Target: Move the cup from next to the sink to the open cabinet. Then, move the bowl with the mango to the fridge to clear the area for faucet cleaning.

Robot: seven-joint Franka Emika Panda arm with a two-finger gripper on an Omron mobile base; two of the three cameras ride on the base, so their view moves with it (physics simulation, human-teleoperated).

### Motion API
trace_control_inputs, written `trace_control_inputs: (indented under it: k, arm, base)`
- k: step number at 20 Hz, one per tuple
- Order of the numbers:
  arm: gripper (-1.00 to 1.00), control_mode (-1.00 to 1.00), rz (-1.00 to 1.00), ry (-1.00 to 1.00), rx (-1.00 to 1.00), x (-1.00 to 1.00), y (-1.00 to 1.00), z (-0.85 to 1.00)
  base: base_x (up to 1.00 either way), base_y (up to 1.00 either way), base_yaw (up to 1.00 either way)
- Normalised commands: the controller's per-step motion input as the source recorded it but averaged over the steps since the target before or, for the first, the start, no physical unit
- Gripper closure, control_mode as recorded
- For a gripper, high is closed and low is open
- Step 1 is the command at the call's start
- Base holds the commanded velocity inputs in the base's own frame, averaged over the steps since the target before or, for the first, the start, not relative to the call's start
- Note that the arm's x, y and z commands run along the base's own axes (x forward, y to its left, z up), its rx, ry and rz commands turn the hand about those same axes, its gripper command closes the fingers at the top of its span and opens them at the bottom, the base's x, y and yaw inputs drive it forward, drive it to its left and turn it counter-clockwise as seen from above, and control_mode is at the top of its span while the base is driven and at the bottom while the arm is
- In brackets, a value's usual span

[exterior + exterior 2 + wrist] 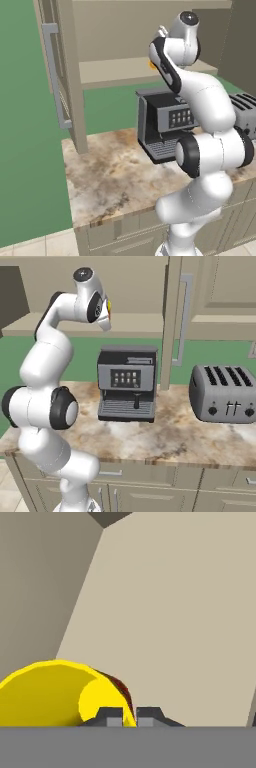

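Yellow cup (50,694) rim pinched by fingers (112,718), seemingly inside open cabinet (175,612).

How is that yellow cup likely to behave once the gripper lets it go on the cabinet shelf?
The cup looks rigid and probably light. The gripper pinches just its thin rim, so it may tilt on release. Round and tapered, it could roll if it tips.

Green wall (25,125) behind a marbled counter (105,180) over beige drawers (150,491).
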Motion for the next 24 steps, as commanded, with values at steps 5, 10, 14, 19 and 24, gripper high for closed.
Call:
trace_control_inputs:
  k: [5,10,14,19,24]
  arm:
    - [-1.00,-1.00,0.00,-0.01,0.00,0.09,0.03,-0.01]
    - [-1.00,-1.00,-0.06,-0.23,-0.05,0.13,0.04,0.22]
    - [-1.00,-1.00,-0.08,-0.20,-0.01,0.03,0.00,0.28]
    - [-1.00,-1.00,-0.07,-0.25,-0.04,0.00,0.00,0.27]
    - [-1.00,-1.00,-0.06,-0.28,-0.02,-0.12,0.00,0.49]
  base:
    - [0.00,0.00,0.00]
    - [0.00,0.00,0.00]
    - [0.00,0.00,0.00]
    - [0.00,0.00,0.00]
    - [0.00,0.00,0.00]
